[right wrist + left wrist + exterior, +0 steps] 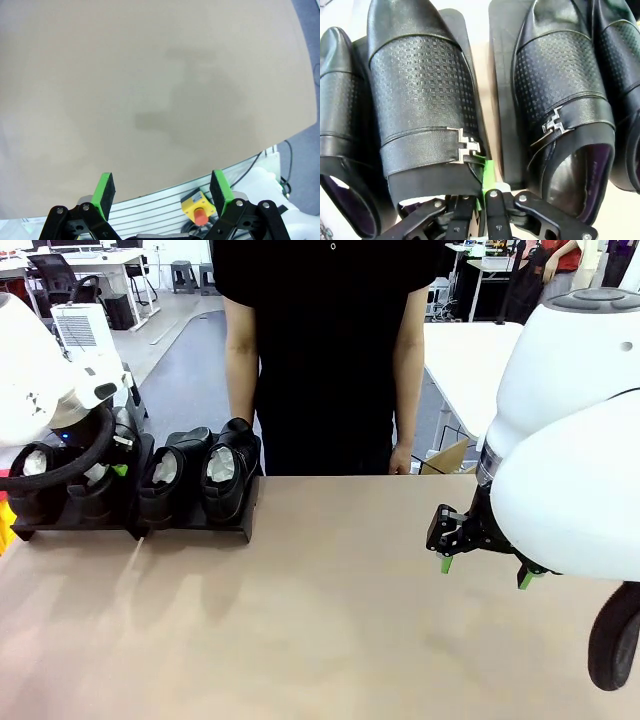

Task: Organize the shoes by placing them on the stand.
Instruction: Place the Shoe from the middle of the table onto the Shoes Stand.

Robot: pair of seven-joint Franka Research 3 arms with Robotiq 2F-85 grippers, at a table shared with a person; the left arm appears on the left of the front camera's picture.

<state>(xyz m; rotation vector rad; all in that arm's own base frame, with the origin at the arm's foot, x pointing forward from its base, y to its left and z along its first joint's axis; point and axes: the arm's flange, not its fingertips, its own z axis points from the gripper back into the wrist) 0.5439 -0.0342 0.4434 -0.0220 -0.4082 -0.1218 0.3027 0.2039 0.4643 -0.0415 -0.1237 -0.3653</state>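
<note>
Shoes all sit in a row on the stand at about 10 o'clock on the table in the front view, four of them with white paper stuffed inside, and a person in black stands right behind the far edge at 12. Left arm comes in over the two leftmost shoes; its gripper is tucked down among them so you can't really see the tips from here. Right gripper hangs over bare table at around 3 o'clock, green pads spread wide, nothing between them. Left wrist view is basically a close-up of embossed black leather: left gripper at 6 o'clock is pinched tight on the collar edge of one shoe, with another shoe just beside it at 2 o'clock on the next platform. Right wrist view has the fingers standing far apart over plain tabletop, holding nothing, with a yellow box with a red button at 6 o'clock past the table edge.
</note>
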